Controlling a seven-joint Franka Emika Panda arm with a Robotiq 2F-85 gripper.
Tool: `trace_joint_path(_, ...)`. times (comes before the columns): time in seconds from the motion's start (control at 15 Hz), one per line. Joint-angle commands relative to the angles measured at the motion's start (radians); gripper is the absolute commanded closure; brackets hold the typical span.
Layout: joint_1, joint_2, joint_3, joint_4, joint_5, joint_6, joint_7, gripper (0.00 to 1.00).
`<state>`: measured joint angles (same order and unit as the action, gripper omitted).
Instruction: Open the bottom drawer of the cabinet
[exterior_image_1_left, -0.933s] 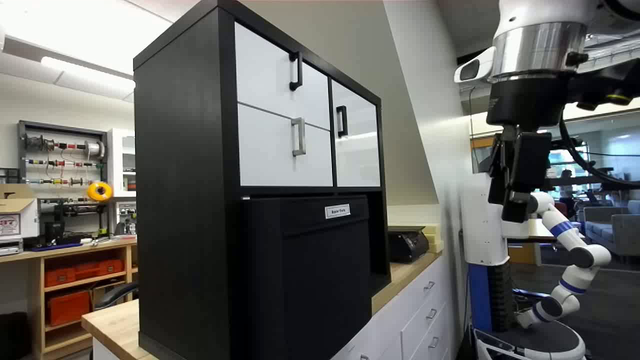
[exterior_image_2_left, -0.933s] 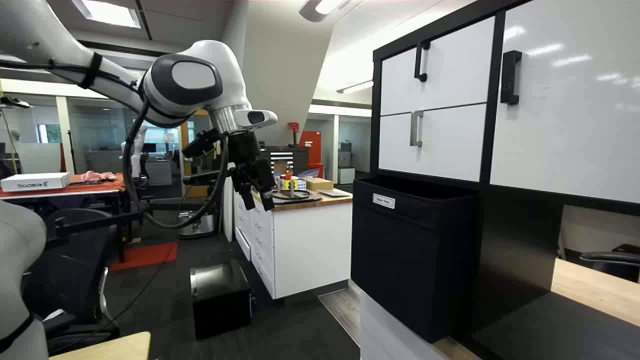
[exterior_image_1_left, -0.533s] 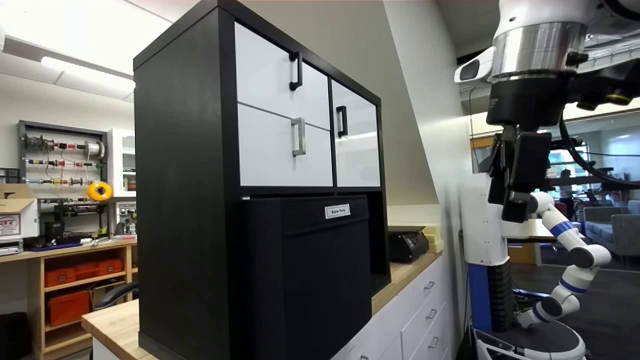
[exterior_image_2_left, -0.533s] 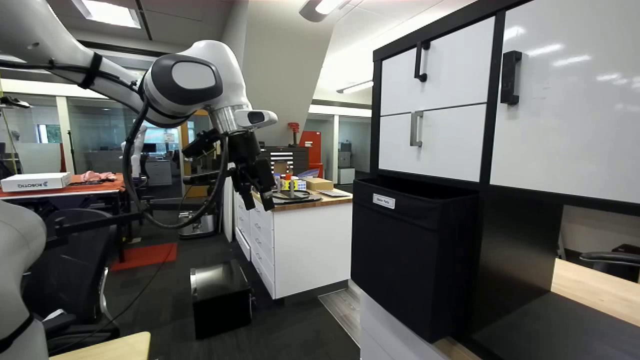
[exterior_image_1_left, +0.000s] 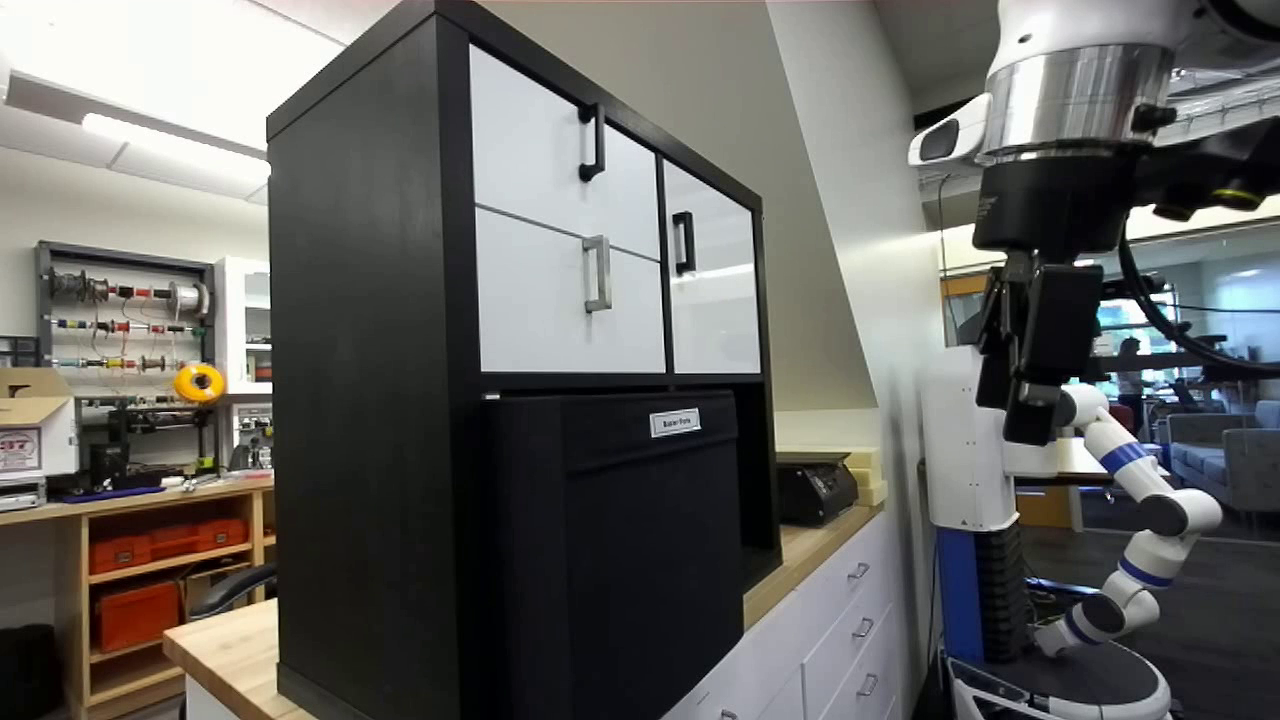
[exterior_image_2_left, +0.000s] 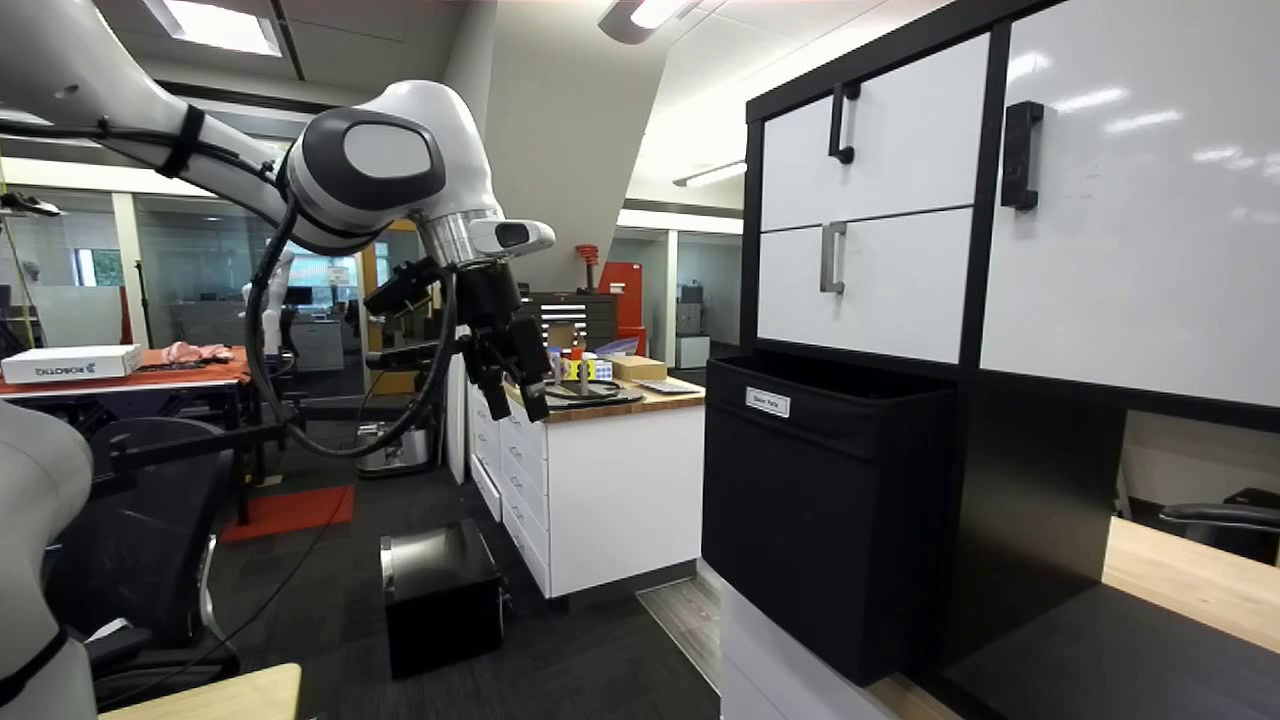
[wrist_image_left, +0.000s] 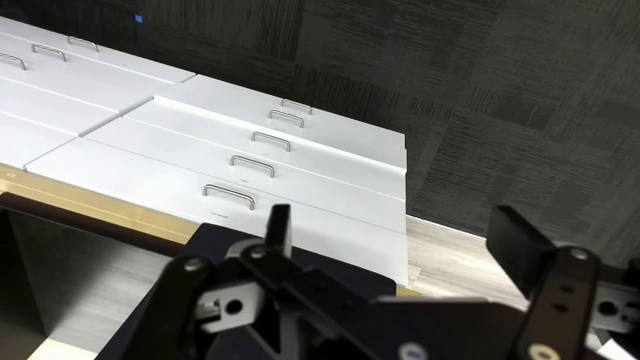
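- In an exterior view, the bottom drawer (exterior_image_1_left: 545, 310) is seen closed, tucked right under the black-handled drawer (exterior_image_1_left: 540, 160) in the cabinet (exterior_image_1_left: 365, 380).
- In an exterior view, the gripper (exterior_image_2_left: 517, 402) is held well apart from it.
- Wrist view: fingers (wrist_image_left: 514, 247) are spread pretty wide, nothing's gripped.
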<state>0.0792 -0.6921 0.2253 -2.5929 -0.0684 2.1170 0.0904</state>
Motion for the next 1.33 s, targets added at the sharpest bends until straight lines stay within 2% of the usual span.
trace_joint_path(0.0,0.017,0.003,-0.014,0.003,-0.012,-0.004,0.01,0.0)
trace_joint_path(0.67,-0.008,0.081,-0.041,0.097,-0.018,0.009,0.015,0.0)
trace_joint_path(1.27,-0.063,0.203,-0.085,0.276,-0.081,0.1,0.005,0.0)
